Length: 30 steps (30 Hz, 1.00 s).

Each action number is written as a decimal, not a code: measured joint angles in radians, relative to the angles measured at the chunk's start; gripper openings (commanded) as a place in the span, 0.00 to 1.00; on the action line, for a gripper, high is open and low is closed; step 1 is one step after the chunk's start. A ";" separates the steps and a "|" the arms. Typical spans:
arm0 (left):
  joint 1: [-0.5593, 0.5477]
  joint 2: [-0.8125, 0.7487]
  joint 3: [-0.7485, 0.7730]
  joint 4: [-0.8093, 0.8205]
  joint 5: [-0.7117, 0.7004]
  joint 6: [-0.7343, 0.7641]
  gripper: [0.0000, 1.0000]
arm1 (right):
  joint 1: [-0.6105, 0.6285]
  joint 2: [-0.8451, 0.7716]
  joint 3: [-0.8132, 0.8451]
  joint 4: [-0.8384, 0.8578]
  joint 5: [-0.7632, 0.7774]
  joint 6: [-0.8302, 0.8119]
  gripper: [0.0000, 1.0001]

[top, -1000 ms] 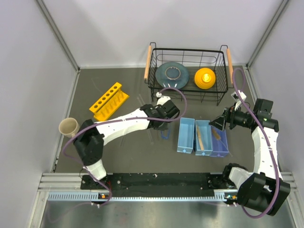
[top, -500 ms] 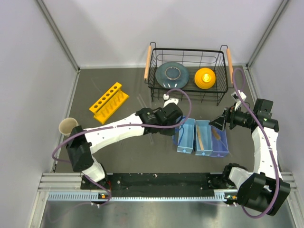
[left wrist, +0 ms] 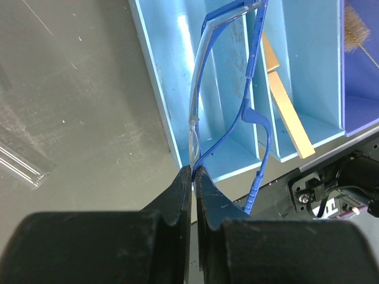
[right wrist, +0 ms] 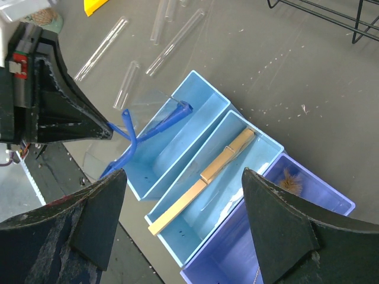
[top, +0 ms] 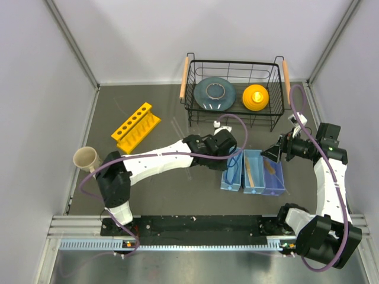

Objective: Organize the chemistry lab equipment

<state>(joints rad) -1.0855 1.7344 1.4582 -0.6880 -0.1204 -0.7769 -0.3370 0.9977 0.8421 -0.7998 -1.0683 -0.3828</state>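
Observation:
My left gripper [top: 228, 156] is shut on the blue-rimmed safety glasses [left wrist: 254, 114] and holds them over the leftmost light-blue bin [top: 232, 171]; its jaws [left wrist: 193, 171] pinch one end of the frame. The glasses also show in the right wrist view [right wrist: 169, 120]. The tan wooden clamp [right wrist: 204, 174] lies in the middle bin [top: 253, 177]. My right gripper [top: 274, 151] is open and empty above the bins [right wrist: 183, 174]. Clear glass tubes [top: 177, 127] lie loose on the mat. The yellow six-hole rack [top: 135, 125] stands at the left.
A purple bin [top: 273, 177] with a brush [right wrist: 290, 177] sits right of the blue bins. A black wire basket [top: 234, 62] at the back holds a blue plate [top: 214, 93] and a yellow object [top: 256, 97]. A beige cup [top: 86, 158] stands far left.
My left arm has moved right with the glasses, from the mat's middle to over the leftmost blue bin. The right arm has not moved.

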 measured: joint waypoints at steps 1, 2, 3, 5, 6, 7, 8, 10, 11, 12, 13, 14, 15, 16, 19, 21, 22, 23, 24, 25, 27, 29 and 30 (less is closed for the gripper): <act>0.000 0.008 0.001 0.001 0.001 -0.003 0.00 | 0.000 0.000 0.000 0.000 0.000 0.000 0.80; 0.000 0.016 0.001 0.001 0.001 -0.005 0.00 | 0.000 0.000 0.000 0.000 0.000 0.000 0.80; 0.000 0.021 0.001 0.001 0.000 -0.007 0.00 | 0.000 0.000 0.000 0.000 0.000 0.000 0.80; 0.000 0.034 0.002 0.000 -0.001 -0.011 0.01 | 0.000 0.000 0.000 0.000 0.000 0.000 0.80; 0.000 0.039 0.003 0.000 -0.003 -0.013 0.01 | 0.000 0.000 0.000 0.000 0.000 0.000 0.80; 0.000 0.042 0.006 0.000 -0.004 -0.015 0.02 | 0.000 0.000 0.000 0.000 0.000 0.000 0.80; 0.000 0.044 0.008 0.001 -0.004 -0.018 0.03 | 0.000 0.000 0.000 0.000 0.001 0.000 0.80; 0.000 0.045 0.014 0.000 -0.004 -0.019 0.11 | 0.000 0.000 0.000 0.000 0.001 0.000 0.80; 0.000 0.045 0.015 0.000 -0.004 -0.020 0.14 | 0.000 0.000 0.000 0.000 0.001 0.000 0.80; 0.000 0.045 0.017 0.000 -0.004 -0.021 0.19 | 0.000 0.000 0.000 0.000 0.001 0.000 0.80; 0.000 0.046 0.019 0.000 -0.004 -0.022 0.26 | 0.000 0.000 0.000 0.000 0.001 0.000 0.80; 0.000 0.049 0.022 0.000 -0.004 -0.023 0.29 | 0.000 0.000 0.000 0.000 0.001 0.000 0.80; 0.000 0.051 0.025 0.000 -0.003 -0.023 0.31 | 0.000 0.000 0.000 0.000 0.001 0.000 0.80; 0.000 0.055 0.029 0.000 -0.003 -0.026 0.34 | 0.000 0.000 0.000 0.000 0.001 0.000 0.80; 0.000 0.058 0.032 0.000 -0.004 -0.028 0.37 | 0.000 0.000 0.000 0.000 0.001 0.000 0.80; 0.000 0.058 0.033 0.000 -0.006 -0.028 0.38 | 0.000 0.000 0.000 0.000 0.001 0.000 0.80; 0.000 0.058 0.034 0.000 -0.008 -0.028 0.39 | 0.000 0.000 0.000 0.000 0.002 0.000 0.80; 0.000 0.058 0.034 -0.001 -0.008 -0.028 0.41 | 0.000 0.000 0.000 0.000 0.002 0.000 0.80; 0.000 0.057 0.034 -0.001 -0.009 -0.027 0.43 | 0.000 0.000 0.000 0.000 0.001 0.000 0.80; 0.001 0.057 0.034 0.000 -0.011 -0.025 0.44 | 0.000 0.000 0.000 0.000 0.002 0.000 0.80; 0.001 0.055 0.034 0.000 -0.018 -0.020 0.51 | 0.000 0.000 0.000 0.000 0.002 0.000 0.80; 0.001 0.045 0.034 0.000 -0.027 -0.011 0.55 | 0.000 0.000 0.000 0.000 0.002 0.000 0.80; 0.002 0.032 0.030 0.005 -0.033 -0.003 0.61 | 0.000 0.000 0.000 0.000 0.002 0.000 0.80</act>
<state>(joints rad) -1.0840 1.7660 1.4883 -0.6834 -0.1532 -0.7803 -0.3370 0.9977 0.8421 -0.7998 -1.0668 -0.3828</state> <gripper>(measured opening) 0.522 0.796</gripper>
